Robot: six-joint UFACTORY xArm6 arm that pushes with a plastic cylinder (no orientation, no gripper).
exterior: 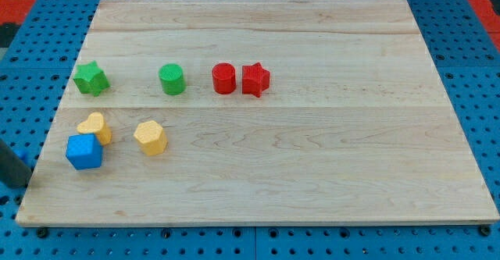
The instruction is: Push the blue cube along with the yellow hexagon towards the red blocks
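Observation:
The blue cube (84,151) sits near the board's left edge, touching a yellow heart-shaped block (94,126) just above it. The yellow hexagon (150,137) lies a short way to the cube's right, apart from it. The red cylinder (223,79) and the red star (255,80) stand side by side, a small gap between them, up and to the right of the hexagon. My tip (19,184) shows as a dark rod at the view's left edge, off the board, left of and slightly below the blue cube, touching no block.
A green star (91,78) stands at the upper left and a green cylinder (173,80) just left of the red cylinder. The wooden board (312,166) lies on a blue perforated table (476,73).

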